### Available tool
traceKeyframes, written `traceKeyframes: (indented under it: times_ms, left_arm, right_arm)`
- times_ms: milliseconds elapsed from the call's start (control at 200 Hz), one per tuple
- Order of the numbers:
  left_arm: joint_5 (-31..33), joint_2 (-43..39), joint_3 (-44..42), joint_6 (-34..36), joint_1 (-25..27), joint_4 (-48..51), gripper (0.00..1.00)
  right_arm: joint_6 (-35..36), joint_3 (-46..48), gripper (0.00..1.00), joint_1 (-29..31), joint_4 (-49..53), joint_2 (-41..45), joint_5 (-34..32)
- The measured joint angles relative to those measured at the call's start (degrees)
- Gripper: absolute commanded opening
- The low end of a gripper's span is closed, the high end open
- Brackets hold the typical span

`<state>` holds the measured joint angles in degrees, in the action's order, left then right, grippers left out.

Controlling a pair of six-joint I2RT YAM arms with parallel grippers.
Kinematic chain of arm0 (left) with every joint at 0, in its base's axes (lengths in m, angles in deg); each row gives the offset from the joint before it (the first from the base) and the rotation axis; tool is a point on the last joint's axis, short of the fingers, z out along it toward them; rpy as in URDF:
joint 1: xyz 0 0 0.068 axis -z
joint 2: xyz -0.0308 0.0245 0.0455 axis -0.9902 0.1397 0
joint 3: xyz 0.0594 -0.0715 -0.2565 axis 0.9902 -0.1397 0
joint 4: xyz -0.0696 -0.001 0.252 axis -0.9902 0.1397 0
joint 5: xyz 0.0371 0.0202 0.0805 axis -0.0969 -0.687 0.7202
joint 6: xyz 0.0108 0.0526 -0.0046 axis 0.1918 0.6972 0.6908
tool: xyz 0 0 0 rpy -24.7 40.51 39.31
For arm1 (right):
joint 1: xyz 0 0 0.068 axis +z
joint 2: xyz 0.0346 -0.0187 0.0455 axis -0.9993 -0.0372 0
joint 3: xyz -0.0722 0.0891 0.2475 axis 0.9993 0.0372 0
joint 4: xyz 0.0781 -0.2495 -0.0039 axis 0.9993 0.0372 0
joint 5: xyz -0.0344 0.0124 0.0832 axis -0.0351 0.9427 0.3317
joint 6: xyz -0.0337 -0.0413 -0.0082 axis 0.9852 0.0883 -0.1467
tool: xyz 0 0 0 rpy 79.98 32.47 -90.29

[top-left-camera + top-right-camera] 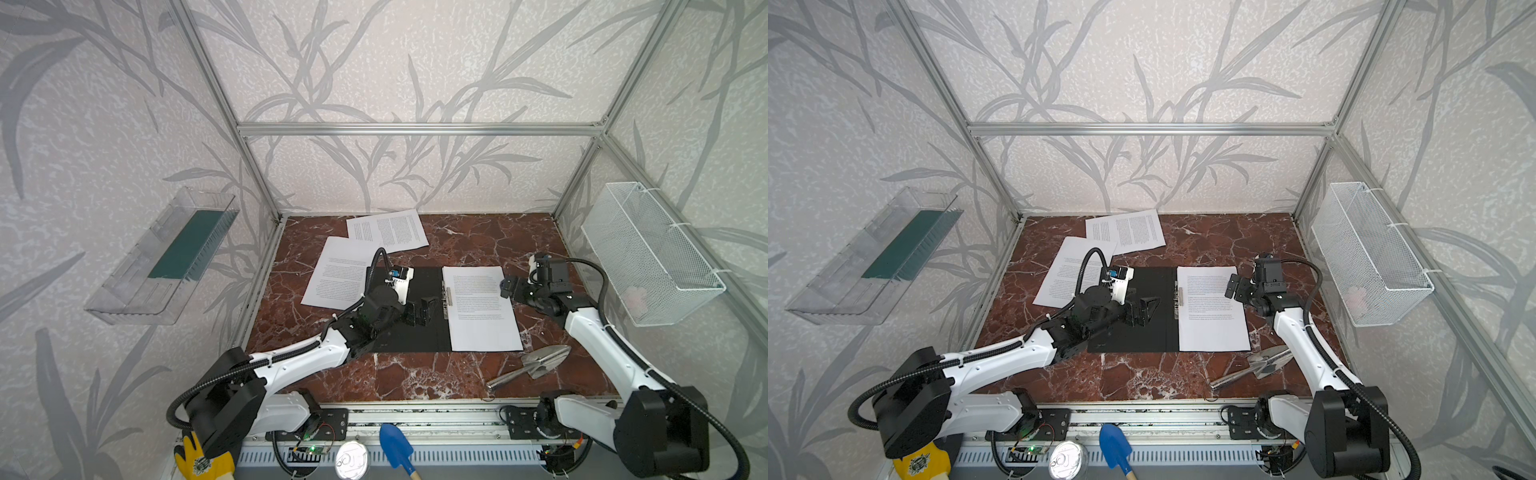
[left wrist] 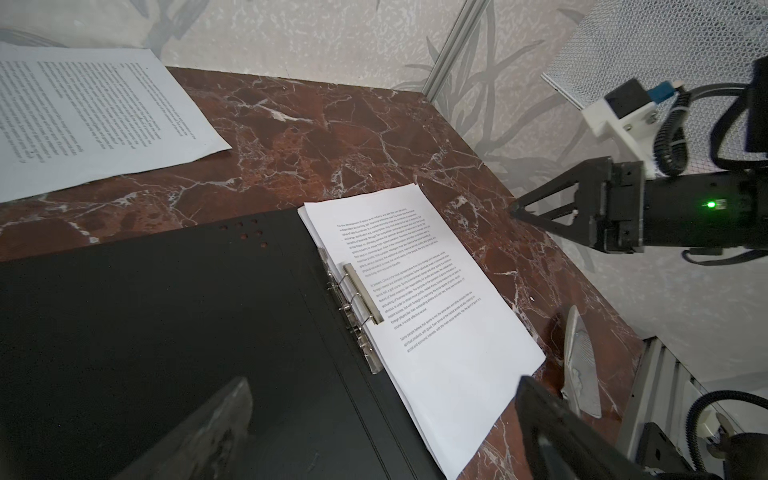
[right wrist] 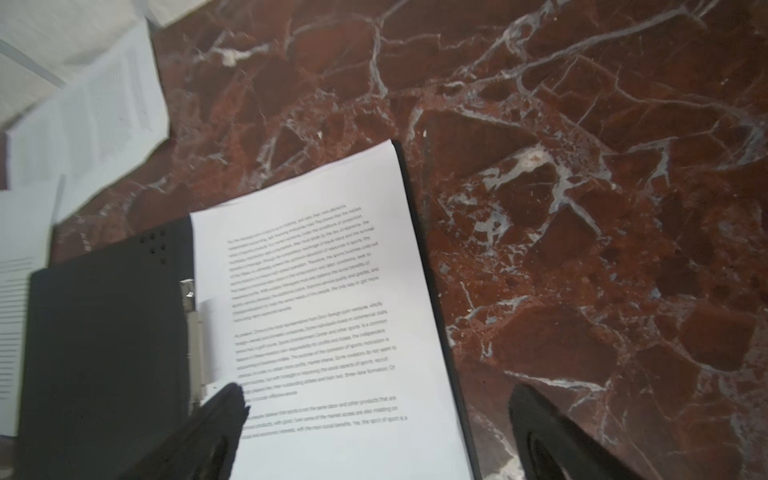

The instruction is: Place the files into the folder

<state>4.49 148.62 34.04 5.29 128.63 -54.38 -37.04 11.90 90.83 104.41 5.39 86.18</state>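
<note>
The folder (image 1: 415, 336) (image 1: 1133, 336) lies opened flat at the table's middle, black inside up, its metal clip (image 1: 448, 297) (image 2: 361, 299) at the spine. A stack of files (image 1: 482, 307) (image 1: 1212, 307) (image 2: 436, 299) (image 3: 332, 311) rests on its right half. Two more printed sheets (image 1: 386, 230) (image 1: 336, 274) lie loose at the back left. My left gripper (image 1: 419, 311) (image 1: 1144, 309) (image 2: 382, 419) hovers open over the folder's left half, empty. My right gripper (image 1: 509, 286) (image 1: 1235, 286) (image 3: 380, 411) is open over the stack's right edge, holding nothing.
A metal trowel (image 1: 536, 363) lies on the table just in front of the folder's right corner. A wire basket (image 1: 648, 253) hangs on the right wall, a clear plastic tray (image 1: 166, 253) on the left. A blue shovel (image 1: 395, 446), a can (image 1: 351, 459) and a yellow glove (image 1: 199, 459) sit below the front rail.
</note>
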Motion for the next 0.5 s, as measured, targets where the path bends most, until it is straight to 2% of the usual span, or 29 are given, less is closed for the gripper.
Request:
traceKeyframes:
  times_ms: [185, 405, 500]
  left_arm:
    - [5.7, -0.9, 0.0, 0.5, 0.0, 2.6, 0.99]
    - [11.5, -1.0, 2.1, 0.7, -1.0, 7.9, 0.99]
    - [11.7, -1.0, 2.3, 0.4, -3.7, 8.2, 0.99]
  right_arm:
    - [-2.4, 4.2, 0.99, -1.7, -4.2, 7.3, 7.8]
    - [-4.3, 12.7, 0.97, -0.8, -10.4, 8.5, 17.6]
    - [-5.9, 16.9, 0.96, 1.7, -13.1, 8.4, 19.2]
